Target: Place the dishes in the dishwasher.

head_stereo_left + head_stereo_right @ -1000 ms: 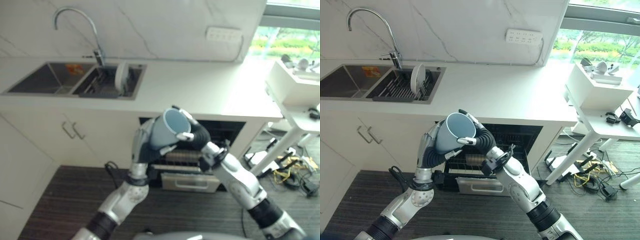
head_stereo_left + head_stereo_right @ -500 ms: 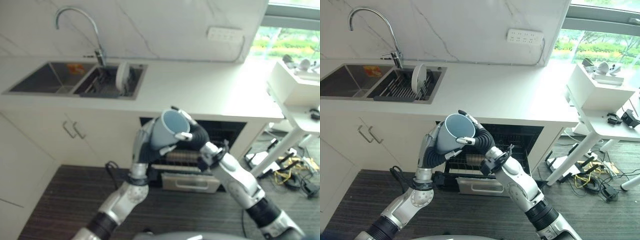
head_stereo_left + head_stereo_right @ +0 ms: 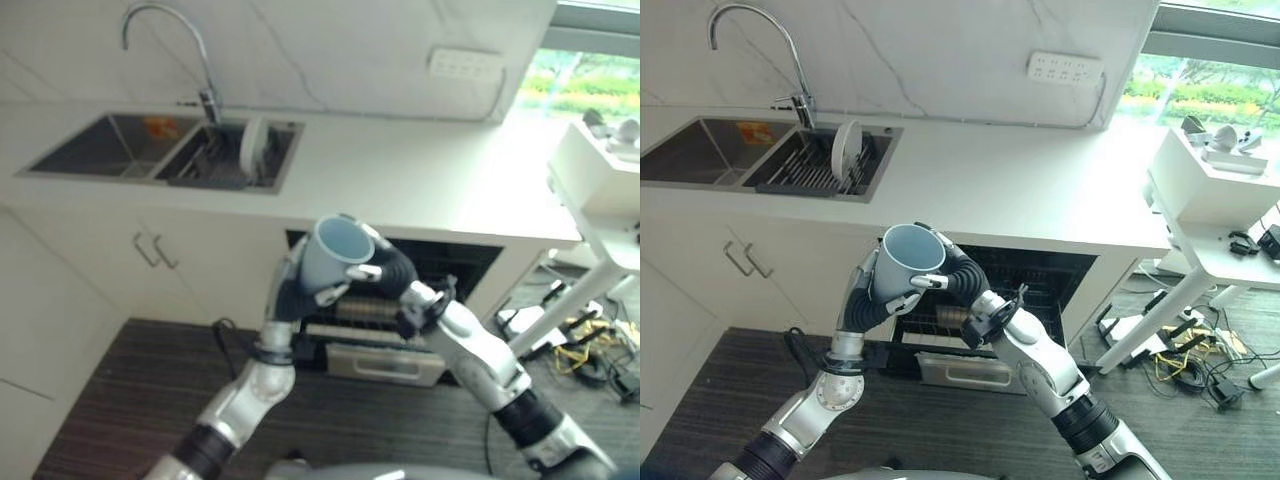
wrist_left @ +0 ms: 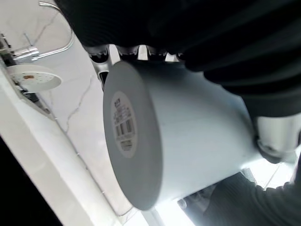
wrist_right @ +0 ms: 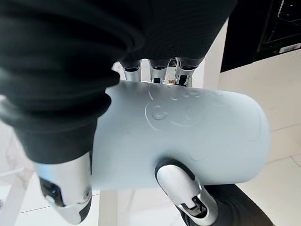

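Note:
A pale blue cup [image 3: 330,256] is held up, mouth tilted upward, in front of the open dishwasher [image 3: 445,266] under the white counter. My left hand [image 3: 289,293] is curled round it from the left, and my right hand [image 3: 388,272] grips it from the right. In the left wrist view the cup's [image 4: 188,141] labelled base faces the camera with fingers [image 4: 100,62] behind it. The right wrist view shows the thumb [image 5: 181,189] pressed on the cup's [image 5: 197,136] wall. The dishwasher's lower rack [image 3: 368,326] is pulled out below the hands. A white plate [image 3: 847,150] stands upright in the sink rack.
A double sink [image 3: 95,148] with a curved tap [image 3: 165,30] sits at the counter's left. Cabinet doors with handles [image 3: 150,250] are below it. A white desk [image 3: 1215,200] stands to the right, with cables [image 3: 1190,350] on the floor beside it.
The camera has shifted, so the sink and counter sit higher and further right. Both hands still hold the cup in much the same place before the dishwasher.

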Controlling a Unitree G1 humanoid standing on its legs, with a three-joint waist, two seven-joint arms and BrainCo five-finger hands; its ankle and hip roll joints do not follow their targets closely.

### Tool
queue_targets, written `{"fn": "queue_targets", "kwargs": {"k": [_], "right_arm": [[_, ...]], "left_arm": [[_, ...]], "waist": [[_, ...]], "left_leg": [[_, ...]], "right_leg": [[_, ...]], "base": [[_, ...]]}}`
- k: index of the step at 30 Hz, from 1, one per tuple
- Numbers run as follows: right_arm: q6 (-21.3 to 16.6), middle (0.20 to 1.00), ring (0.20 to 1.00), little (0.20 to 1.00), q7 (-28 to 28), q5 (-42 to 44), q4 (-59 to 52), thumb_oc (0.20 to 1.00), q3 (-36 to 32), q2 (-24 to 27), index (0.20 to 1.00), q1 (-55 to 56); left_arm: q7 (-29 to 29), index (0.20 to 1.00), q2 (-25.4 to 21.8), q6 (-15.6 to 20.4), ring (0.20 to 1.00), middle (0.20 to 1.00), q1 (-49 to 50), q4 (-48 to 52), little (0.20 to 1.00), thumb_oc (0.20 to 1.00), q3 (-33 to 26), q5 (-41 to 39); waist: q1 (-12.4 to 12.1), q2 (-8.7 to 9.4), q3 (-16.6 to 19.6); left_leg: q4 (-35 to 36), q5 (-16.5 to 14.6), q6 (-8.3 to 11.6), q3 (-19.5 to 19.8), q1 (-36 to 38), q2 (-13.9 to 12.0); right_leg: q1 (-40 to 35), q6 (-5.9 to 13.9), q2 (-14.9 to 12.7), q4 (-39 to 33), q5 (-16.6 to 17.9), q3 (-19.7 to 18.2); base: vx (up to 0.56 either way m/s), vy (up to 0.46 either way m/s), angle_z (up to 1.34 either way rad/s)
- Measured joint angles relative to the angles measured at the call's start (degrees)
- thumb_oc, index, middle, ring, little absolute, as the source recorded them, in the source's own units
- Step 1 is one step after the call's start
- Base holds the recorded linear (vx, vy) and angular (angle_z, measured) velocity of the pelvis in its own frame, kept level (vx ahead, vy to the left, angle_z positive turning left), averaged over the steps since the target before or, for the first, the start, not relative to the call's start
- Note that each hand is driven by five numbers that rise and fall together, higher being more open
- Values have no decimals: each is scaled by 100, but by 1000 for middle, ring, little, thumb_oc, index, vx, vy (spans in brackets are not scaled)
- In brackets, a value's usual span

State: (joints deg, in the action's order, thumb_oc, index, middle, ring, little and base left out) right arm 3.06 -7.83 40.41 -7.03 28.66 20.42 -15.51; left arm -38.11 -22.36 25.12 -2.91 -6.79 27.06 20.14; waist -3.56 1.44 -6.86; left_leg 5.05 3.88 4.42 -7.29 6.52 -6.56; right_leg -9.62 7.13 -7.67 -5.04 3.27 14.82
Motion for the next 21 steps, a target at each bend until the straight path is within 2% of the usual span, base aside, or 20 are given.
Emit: {"fn": "queue_targets", "kwargs": {"k": [10, 12, 17, 21], "right_arm": [[-8, 1000, 1000, 1000, 79, -333, 77, 1000, 13, 2, 1000, -69], [-24, 219, 219, 219, 85, -500, 165, 219, 21, -9, 219, -132], [-254, 200, 200, 200, 263, -971, 197, 200, 16, -34, 200, -237], [-282, 200, 200, 200, 366, -1069, 198, 200, 30, -42, 200, -282]], "left_arm": [[1, 200, -35, -61, 200, 200, -43, 4, 200, 200, 5, 124], [8, 200, -49, -109, 200, 200, -55, 4, 200, 200, 6, 126], [6, 200, -47, -150, 200, 200, -200, 15, 200, 200, 8, 125], [8, 200, -49, -188, 200, 200, -254, 17, 200, 200, 8, 123]], "waist": [[-1, -14, -58], [0, -12, -64], [-9, 12, -116], [-8, 4, -160]], "left_leg": [[0, 3, 3, 27, -31, 17], [0, 2, 3, 27, -32, 17], [-1, 2, 3, 30, -32, 22], [-1, 3, 3, 31, -32, 22]], "right_leg": [[12, 3, 2, 0, -11, 26], [12, 4, 2, 0, -11, 26], [11, 4, -1, 0, -11, 27], [11, 3, 0, 0, -11, 28]], "base": [[2, 0, 1], [0, 0, 0], [0, 0, 0], [0, 0, 0]]}}
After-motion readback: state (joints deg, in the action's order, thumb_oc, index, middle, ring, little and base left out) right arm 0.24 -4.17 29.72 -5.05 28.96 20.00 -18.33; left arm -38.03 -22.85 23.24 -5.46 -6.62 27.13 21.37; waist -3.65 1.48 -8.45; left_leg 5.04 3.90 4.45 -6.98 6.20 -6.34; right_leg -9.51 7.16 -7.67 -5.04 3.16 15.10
